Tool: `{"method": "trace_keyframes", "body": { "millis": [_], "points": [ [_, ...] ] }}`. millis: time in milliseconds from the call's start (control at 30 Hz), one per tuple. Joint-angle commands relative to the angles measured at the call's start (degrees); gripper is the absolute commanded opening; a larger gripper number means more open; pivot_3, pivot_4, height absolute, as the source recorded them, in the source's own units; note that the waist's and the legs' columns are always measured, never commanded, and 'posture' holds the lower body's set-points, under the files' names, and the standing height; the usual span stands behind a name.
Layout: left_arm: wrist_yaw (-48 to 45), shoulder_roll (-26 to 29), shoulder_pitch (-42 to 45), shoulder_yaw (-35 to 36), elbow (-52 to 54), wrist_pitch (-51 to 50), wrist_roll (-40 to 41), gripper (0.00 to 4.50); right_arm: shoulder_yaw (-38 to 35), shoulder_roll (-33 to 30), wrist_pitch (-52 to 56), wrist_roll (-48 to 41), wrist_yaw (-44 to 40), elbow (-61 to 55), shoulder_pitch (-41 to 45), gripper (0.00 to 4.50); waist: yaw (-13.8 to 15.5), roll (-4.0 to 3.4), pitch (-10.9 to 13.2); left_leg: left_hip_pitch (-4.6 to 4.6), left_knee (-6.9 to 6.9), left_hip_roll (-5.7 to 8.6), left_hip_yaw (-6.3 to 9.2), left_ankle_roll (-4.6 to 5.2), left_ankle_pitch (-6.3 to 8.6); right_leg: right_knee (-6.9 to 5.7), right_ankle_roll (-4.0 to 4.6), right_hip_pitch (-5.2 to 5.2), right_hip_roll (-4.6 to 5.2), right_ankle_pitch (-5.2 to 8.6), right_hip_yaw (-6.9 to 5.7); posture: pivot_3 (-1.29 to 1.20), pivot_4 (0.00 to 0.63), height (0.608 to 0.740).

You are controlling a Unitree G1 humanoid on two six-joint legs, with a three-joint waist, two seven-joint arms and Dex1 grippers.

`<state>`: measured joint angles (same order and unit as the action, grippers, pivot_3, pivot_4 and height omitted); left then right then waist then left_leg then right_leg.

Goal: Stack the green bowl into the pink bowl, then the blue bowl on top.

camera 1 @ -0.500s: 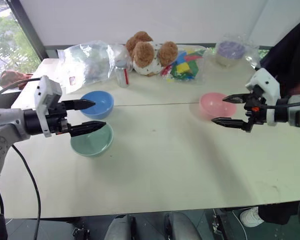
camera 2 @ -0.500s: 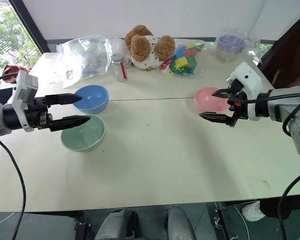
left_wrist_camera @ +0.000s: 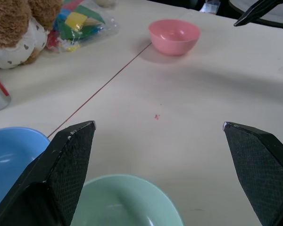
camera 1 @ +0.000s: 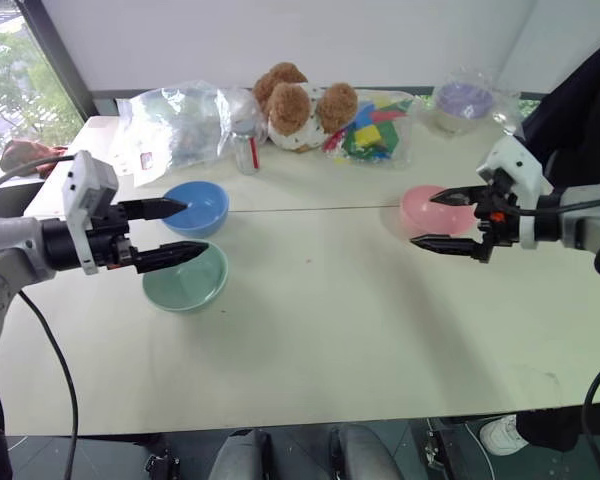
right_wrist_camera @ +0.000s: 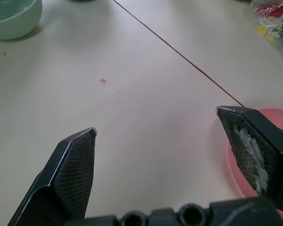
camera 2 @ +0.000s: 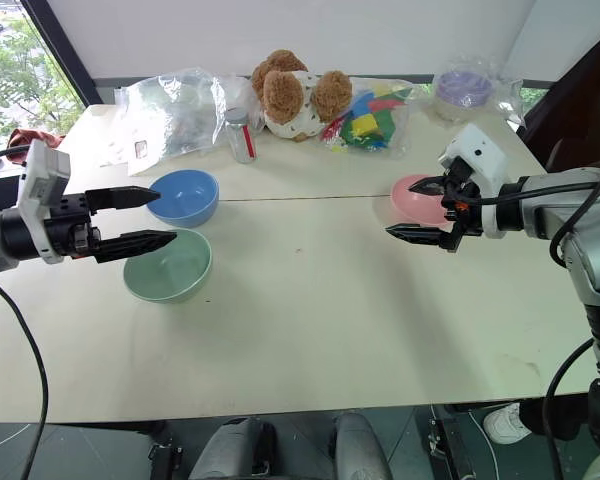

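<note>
Pale cream desk [camera 1: 330,330], two tops pushed together, thin seam running across the middle. A small red speck sat on the bare surface near the centre. White wall behind, a window with green trees at the robot's far left, dark frame slanting down.

Green bowl [camera 1: 185,282] sat upright on the robot's left side of the desk, near half. Blue bowl [camera 1: 195,207] stood just behind it, close to the seam, the two nearly touching. Pink bowl [camera 1: 427,209] stood alone on the right side, well apart from the other two. All three empty, none stacked.

Left gripper [camera 1: 190,228] hung over the green and blue bowls, fingers spread wide, holding nothing, one finger over the blue bowl and one over the green rim. Right gripper [camera 1: 435,219] hovered at the pink bowl, fingers also wide apart and empty; whether they touched the bowl I couldn't tell.

Back edge clutter: crumpled clear plastic bag [camera 1: 175,125], small clear bottle [camera 1: 244,150], brown teddy bear [camera 1: 300,105], bag of coloured blocks [camera 1: 372,130], purple item in a clear bag [camera 1: 462,100]. A person in dark clothing [camera 1: 580,100] stood at the far right, white shoe [camera 1: 500,434] visible below the desk edge.
</note>
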<state>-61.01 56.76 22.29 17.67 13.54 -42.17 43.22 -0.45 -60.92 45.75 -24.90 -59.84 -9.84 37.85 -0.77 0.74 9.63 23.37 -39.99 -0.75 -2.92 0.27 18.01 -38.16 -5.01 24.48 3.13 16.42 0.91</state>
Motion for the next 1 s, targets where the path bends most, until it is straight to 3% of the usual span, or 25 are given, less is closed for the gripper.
{"method": "trace_keyframes", "body": {
  "millis": [33,500,900,1000],
  "points": [
    [0.1,0.5,0.1,1.6,1.0,0.9,0.3,4.50,-0.8,0.2,-0.4,0.4,0.5,-0.4,2.0,4.44,0.0,0.00,0.0,0.00,0.00,0.00,0.00,0.00,0.00,0.00,0.00,0.00,0.00,0.00,0.00,0.00,0.150,0.740],
    [0.2,-0.6,0.4,0.5,0.7,1.9,-0.4,4.50,4.8,3.7,-1.0,7.0,3.8,7.3,6.8,4.44,0.0,0.00,0.0,-0.01,0.00,0.00,0.00,0.00,0.00,0.00,0.00,0.00,0.00,0.00,0.00,0.00,0.150,0.740],
    [0.5,-1.5,0.8,-0.2,1.0,2.7,-1.0,4.50,17.4,17.2,-19.3,24.8,6.4,47.3,19.0,4.44,-0.2,0.00,0.0,0.02,0.01,-0.04,-0.07,-0.18,-0.10,-0.01,0.00,0.07,-0.16,0.00,0.06,0.00,0.150,0.740],
    [1.0,-1.5,0.0,0.4,1.8,2.4,-0.9,4.50,17.9,19.3,-23.4,27.2,5.6,53.8,21.2,3.55,-0.4,0.00,0.0,0.02,0.01,-0.03,-0.10,-0.27,-0.15,0.00,0.00,0.07,-0.16,0.00,0.09,0.00,0.150,0.740]
  ]
}}
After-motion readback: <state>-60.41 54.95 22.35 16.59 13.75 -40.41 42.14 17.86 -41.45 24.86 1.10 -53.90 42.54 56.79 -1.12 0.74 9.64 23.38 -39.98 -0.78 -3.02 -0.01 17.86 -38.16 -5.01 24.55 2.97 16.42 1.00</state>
